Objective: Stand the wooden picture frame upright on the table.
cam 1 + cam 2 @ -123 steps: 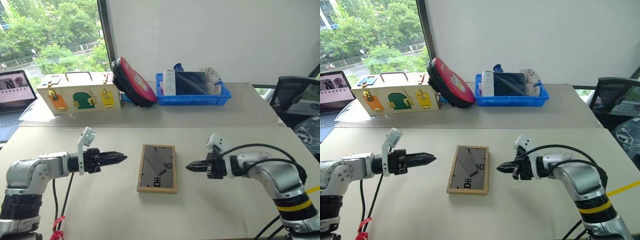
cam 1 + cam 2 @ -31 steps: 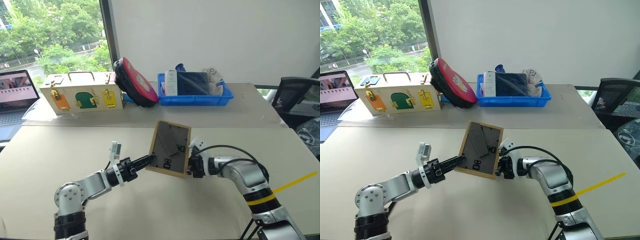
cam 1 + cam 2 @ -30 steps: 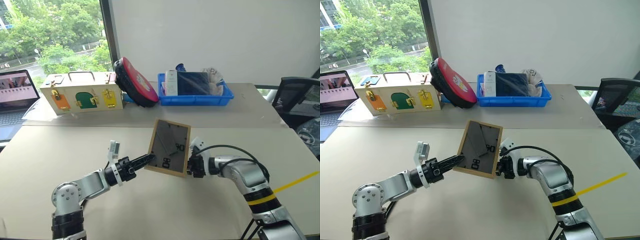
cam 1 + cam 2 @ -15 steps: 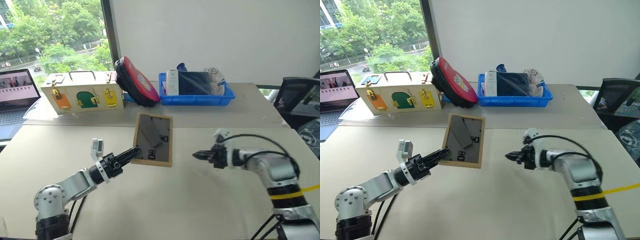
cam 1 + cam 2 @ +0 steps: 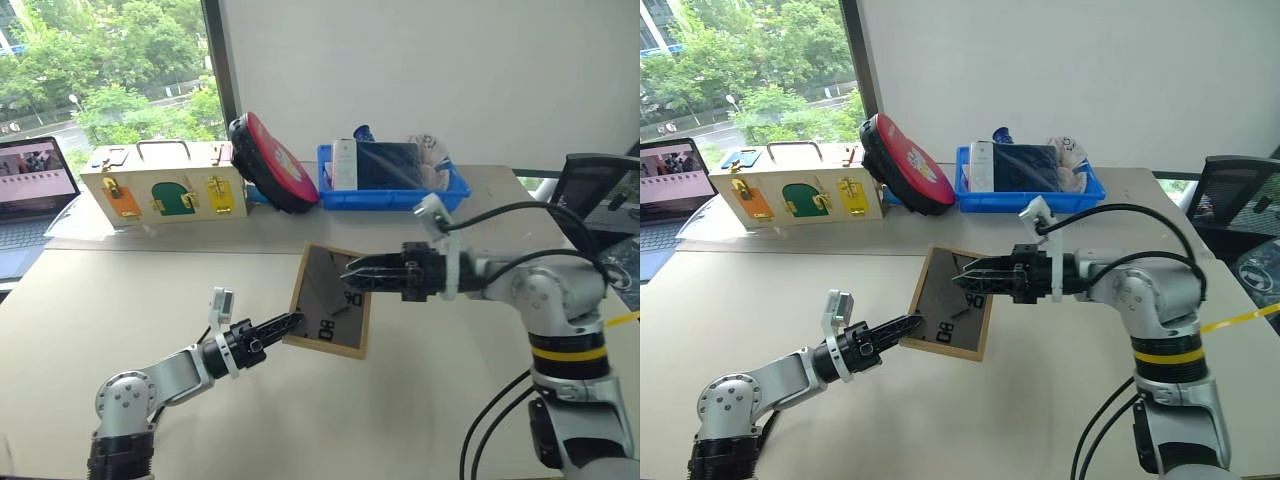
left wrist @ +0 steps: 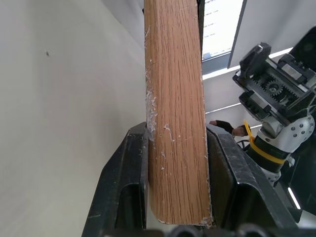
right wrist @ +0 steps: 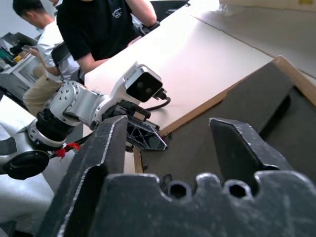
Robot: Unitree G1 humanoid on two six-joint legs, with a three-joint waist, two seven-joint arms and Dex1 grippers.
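Observation:
The wooden picture frame (image 5: 330,318) is tilted up over the table (image 5: 450,400), its dark grey back with black markings facing me. My left gripper (image 5: 288,324) is shut on its lower left wooden edge (image 6: 175,98); the left wrist view shows both fingers pressed against the wood. My right gripper (image 5: 352,272) reaches in from the right, level, and stands open just in front of the upper part of the back (image 7: 256,98). I cannot tell whether the frame's bottom edge touches the table.
At the back stand a cream latch box (image 5: 165,190), a red and black round case (image 5: 270,165) and a blue bin (image 5: 390,195) of items. A laptop (image 5: 30,180) sits far left, a black chair (image 5: 600,190) far right. People (image 7: 98,24) sit to my left.
My right gripper pulled away from the frame's right edge, then rose, came back left over the frame's back and opened. My left gripper closed on the frame.

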